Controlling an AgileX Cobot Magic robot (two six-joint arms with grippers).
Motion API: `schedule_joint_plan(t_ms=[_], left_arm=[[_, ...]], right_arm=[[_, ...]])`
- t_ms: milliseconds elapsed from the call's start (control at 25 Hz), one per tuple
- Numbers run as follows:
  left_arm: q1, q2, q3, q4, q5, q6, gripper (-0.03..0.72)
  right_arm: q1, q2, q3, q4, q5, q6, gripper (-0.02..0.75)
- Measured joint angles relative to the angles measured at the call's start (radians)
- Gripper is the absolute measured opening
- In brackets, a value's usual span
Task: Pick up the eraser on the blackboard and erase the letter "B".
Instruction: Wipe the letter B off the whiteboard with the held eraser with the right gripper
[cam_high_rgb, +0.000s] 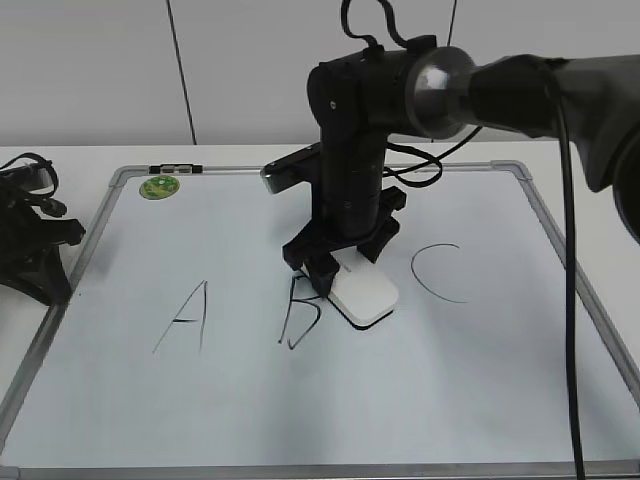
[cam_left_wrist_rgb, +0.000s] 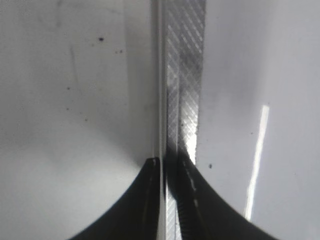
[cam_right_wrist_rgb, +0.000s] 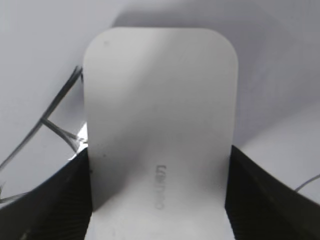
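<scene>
Backdrop: pale grey, matte panelled wall (cam_high_rgb: 90, 70) divided by two thin dark vertical seams, above a flat white tabletop (cam_high_rgb: 70, 160) running along its base, all evenly lit by soft diffuse light; no fingers nearby to place them against.

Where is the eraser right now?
In the exterior view the eraser sits mid-board on the blackboard, gripped by the right gripper, just right of the letter "B" and left of the "C".
</scene>
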Motion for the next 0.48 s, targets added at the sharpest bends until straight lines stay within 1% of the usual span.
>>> schedule_joint_plan(t_ms=[200, 480], left_arm=[[0.000, 0.000, 0.000, 0.000, 0.000, 0.000, 0.075], [0.000, 0.000, 0.000, 0.000, 0.000, 0.000, 0.081]], right_arm=[[0.065, 0.013, -0.011, -0.058, 0.006, -0.002, 0.538], [0.181, 0.019, -0.018, -0.067, 0.021, -0.004, 0.538]])
